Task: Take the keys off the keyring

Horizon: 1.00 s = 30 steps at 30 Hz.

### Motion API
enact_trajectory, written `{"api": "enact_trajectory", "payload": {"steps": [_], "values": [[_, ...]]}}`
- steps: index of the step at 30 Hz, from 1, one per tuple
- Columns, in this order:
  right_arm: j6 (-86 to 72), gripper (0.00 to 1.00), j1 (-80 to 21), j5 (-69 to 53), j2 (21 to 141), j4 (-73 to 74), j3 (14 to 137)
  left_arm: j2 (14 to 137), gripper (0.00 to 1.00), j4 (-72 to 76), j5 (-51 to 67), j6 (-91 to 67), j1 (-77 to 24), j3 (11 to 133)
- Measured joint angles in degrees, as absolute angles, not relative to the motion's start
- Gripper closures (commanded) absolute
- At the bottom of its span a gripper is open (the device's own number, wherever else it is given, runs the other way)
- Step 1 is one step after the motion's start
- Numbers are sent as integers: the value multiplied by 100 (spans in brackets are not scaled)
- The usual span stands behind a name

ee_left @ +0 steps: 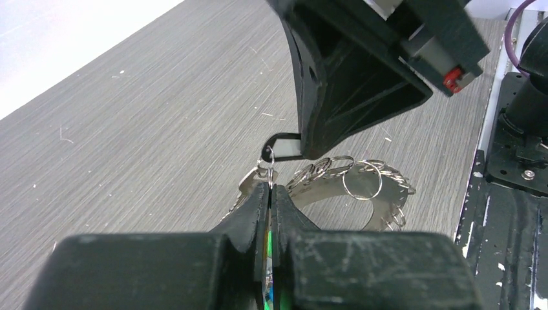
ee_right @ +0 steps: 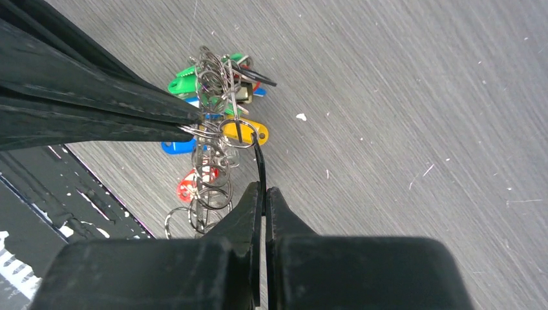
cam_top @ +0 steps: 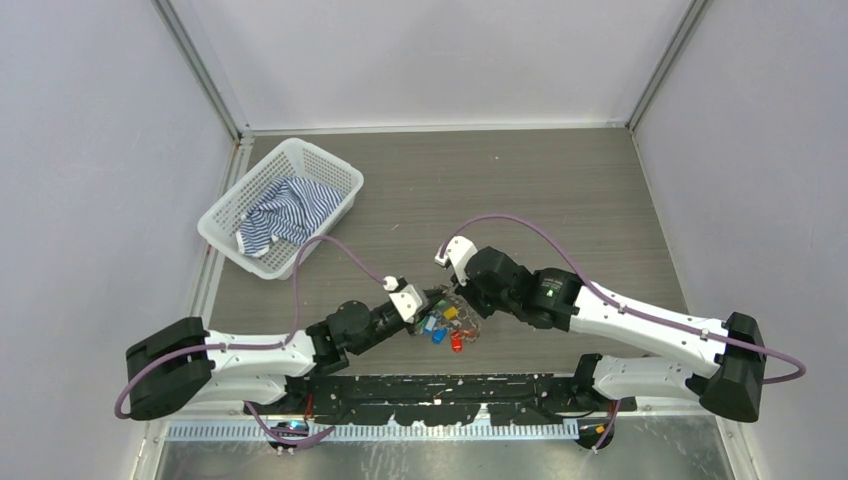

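Silvery, jagged-rimmed metal keyring [ee_left: 329,192] is held up above the worktop [cam_top: 560,200], silver keys with coloured plastic tags [ee_right: 216,90] bunched on it. Light, stiff, slippery, I judge: pinch tags. My left gripper [ee_left: 270,187] clenches the keyring's rim and my right gripper [ee_right: 263,188] one key.

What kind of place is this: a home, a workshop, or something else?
Most likely a robot test booth in a lab: plain white walls close in one grey table, two robot arms are bolted at its edge, and the props are a basket and keys.
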<state>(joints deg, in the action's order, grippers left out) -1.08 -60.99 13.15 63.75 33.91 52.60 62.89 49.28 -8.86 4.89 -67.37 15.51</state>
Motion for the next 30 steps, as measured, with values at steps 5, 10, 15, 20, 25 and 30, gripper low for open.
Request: {"api": "enact_trajectory", "payload": {"steps": [5, 10, 15, 20, 25, 30], "values": [[-244, 99, -6062, 1205, 6375, 3181, 4974, 6208, 99, 4908, -849, 469, -6737, 1461], [-327, 99, -6060, 1127, 6379, 3046, 4882, 6184, 85, 4932, -840, 454, -6737, 1382], [-272, 99, -6018, 1151, 6381, 3166, 5033, 6169, 76, 5050, -840, 386, -6737, 1382], [-180, 99, -6069, 1149, 6418, 3258, 5319, 6156, 78, 5068, -858, 357, -6735, 1382], [-137, 99, -6182, 1151, 6418, 3354, 5387, 6158, 81, 5087, -897, 311, -6600, 1382], [-108, 99, -6259, 1166, 6418, 3420, 5391, 6158, 92, 5072, -679, 191, -6320, 1411]]}}
